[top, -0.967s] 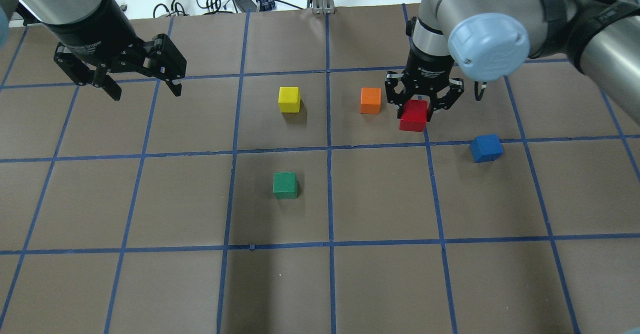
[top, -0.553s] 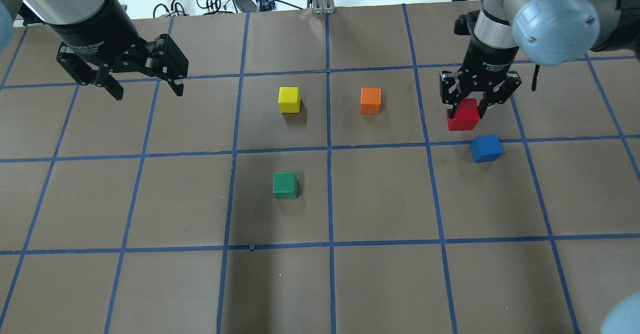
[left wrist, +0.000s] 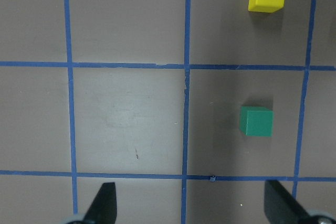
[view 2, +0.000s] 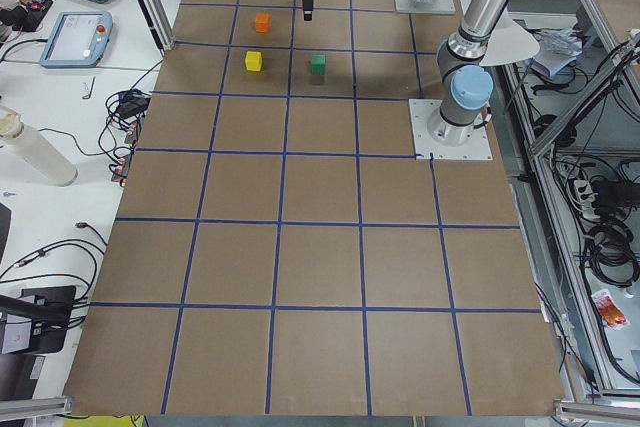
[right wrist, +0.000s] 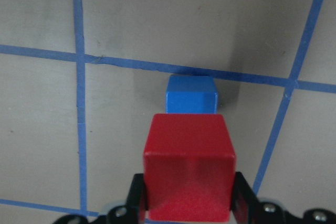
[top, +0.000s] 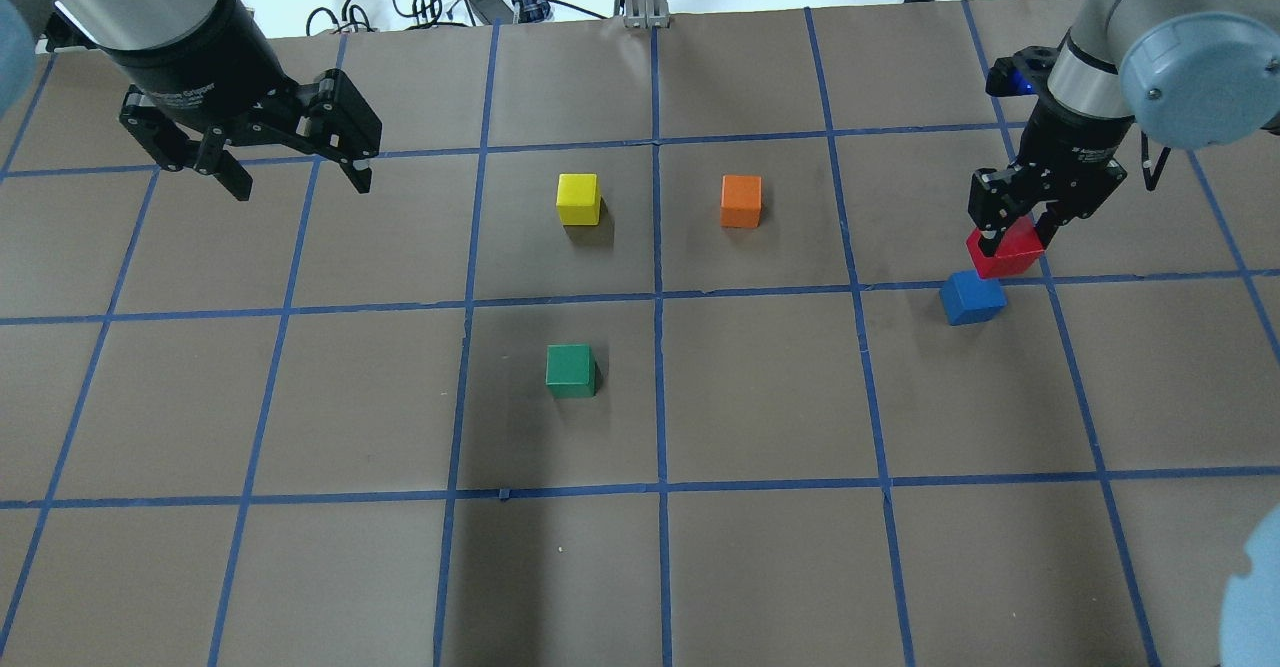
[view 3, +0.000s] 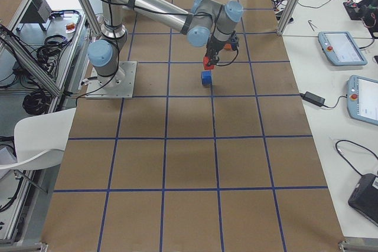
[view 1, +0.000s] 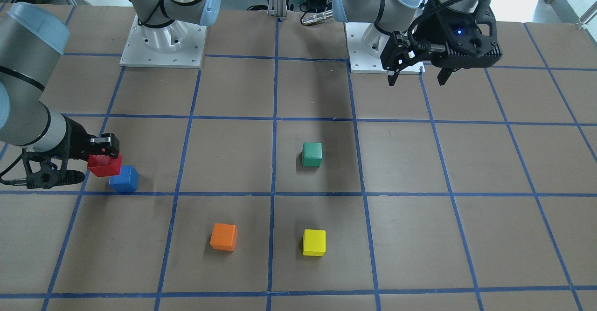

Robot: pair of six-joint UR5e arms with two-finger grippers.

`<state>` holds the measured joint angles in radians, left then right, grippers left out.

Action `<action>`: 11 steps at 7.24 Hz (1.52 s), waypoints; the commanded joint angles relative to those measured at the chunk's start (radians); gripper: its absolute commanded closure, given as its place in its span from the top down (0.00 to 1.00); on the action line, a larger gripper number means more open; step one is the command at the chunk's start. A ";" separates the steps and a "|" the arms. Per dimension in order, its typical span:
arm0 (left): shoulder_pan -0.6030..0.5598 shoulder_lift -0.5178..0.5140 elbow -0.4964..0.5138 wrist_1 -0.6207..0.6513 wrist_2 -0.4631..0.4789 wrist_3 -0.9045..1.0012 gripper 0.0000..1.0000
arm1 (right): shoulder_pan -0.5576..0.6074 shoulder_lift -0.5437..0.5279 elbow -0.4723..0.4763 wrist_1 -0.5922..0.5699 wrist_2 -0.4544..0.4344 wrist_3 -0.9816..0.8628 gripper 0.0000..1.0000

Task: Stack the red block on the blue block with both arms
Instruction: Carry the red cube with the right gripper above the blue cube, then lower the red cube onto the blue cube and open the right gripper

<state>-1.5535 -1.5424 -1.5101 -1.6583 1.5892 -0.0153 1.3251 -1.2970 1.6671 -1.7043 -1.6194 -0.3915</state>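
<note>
My right gripper [top: 1015, 237] is shut on the red block [top: 1005, 252] and holds it in the air, just behind and above the blue block [top: 972, 297], which sits on the table. In the right wrist view the red block [right wrist: 189, 174] fills the space between the fingers, with the blue block [right wrist: 191, 95] just beyond it. The front view shows the red block [view 1: 104, 165] overlapping the blue block's [view 1: 124, 179] upper corner. My left gripper [top: 295, 177] is open and empty, high over the left of the table.
A yellow cube [top: 578, 198] and an orange cube [top: 741, 200] sit mid-table at the far side. A green cube [top: 570, 369] sits nearer the robot. The brown table [top: 760, 567] carries a blue tape grid. Cables lie beyond the far edge.
My right gripper has carried the red block to the right, from beside the orange cube to just behind the blue block. The left arm has barely moved.
</note>
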 commanded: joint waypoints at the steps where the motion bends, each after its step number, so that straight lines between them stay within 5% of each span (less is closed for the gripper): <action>1: 0.000 -0.002 0.001 0.000 0.000 0.000 1.00 | -0.009 0.039 0.000 -0.035 -0.022 -0.044 0.00; 11: 0.000 -0.010 0.001 0.003 0.002 0.000 1.00 | -0.007 0.091 -0.003 -0.026 0.032 0.106 0.02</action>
<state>-1.5539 -1.5506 -1.5095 -1.6563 1.5907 -0.0152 1.3177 -1.2058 1.6642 -1.7316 -1.5851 -0.2859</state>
